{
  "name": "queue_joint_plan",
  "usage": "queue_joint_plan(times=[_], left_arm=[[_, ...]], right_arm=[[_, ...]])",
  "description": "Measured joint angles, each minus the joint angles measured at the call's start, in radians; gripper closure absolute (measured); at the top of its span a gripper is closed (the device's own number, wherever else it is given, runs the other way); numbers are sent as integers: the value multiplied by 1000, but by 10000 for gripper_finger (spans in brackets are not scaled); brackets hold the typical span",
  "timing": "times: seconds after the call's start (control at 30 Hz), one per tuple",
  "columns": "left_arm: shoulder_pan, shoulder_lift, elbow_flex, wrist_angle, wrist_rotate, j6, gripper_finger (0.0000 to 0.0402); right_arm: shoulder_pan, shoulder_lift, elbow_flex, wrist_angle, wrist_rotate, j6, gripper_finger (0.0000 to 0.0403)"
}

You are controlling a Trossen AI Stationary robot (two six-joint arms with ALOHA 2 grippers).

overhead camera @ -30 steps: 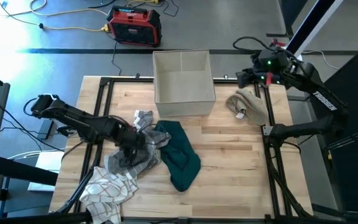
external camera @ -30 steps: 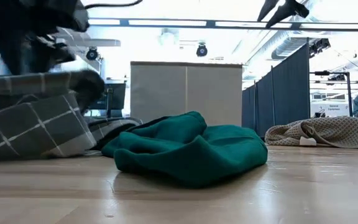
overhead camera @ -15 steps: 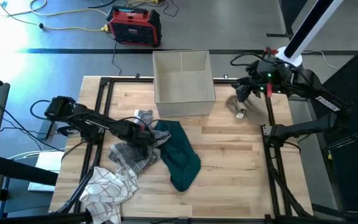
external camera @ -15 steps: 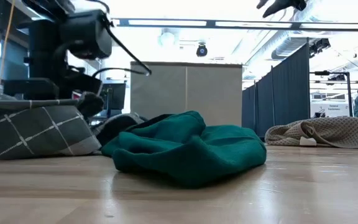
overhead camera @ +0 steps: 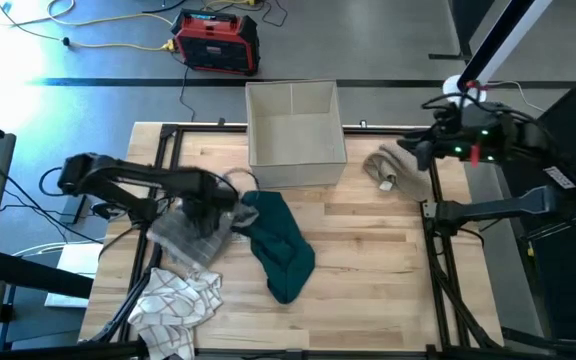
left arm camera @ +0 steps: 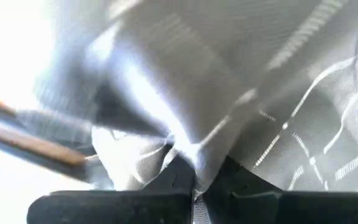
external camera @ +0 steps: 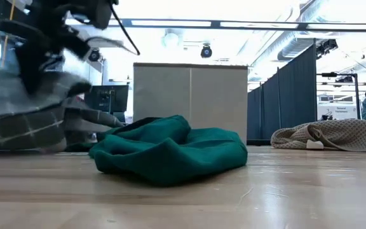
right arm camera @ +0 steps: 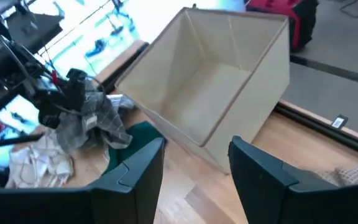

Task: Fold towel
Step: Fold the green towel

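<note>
My left claw [overhead camera: 208,212] is clamped on the grey towel [overhead camera: 186,232] near the wooden tabletop's [overhead camera: 368,270] left edge; my right claw [right arm camera: 194,163] hangs apart above its far right corner.

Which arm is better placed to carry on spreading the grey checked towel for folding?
Left. The left gripper is shut on the grey checked towel; the right gripper hangs open above the table's far right edge.

Wooden table [overhead camera: 368,260] with towels, box [overhead camera: 294,135]

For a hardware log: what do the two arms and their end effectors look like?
Both arms are dark with black cables. The right arm shows small green and red lights and a white label. The right end effector has two dark, flat, angular fingers. The left arm is plain black.
</note>
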Motion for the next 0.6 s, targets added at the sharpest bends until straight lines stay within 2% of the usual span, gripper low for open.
queue_joint_plan(times=[0.17, 0.3, 0.43, 0.53, 0.6], left_arm=[[154, -20, 50, -56, -263, -50, 400], [282, -20, 64, -47, -470, -109, 400], [406, -20, 65, -1, -639, -83, 400], [480, -20, 65, 141, -690, 2, 392], [516, -20, 64, 248, -644, 76, 378]], right_arm=[[16, -12, 0, -7, 57, 12, 236], [16, 2, 0, -7, 54, 12, 236], [16, 13, 0, -7, 50, 13, 236], [16, 20, 0, -7, 46, 27, 236], [16, 26, 0, -9, 46, 41, 236]])
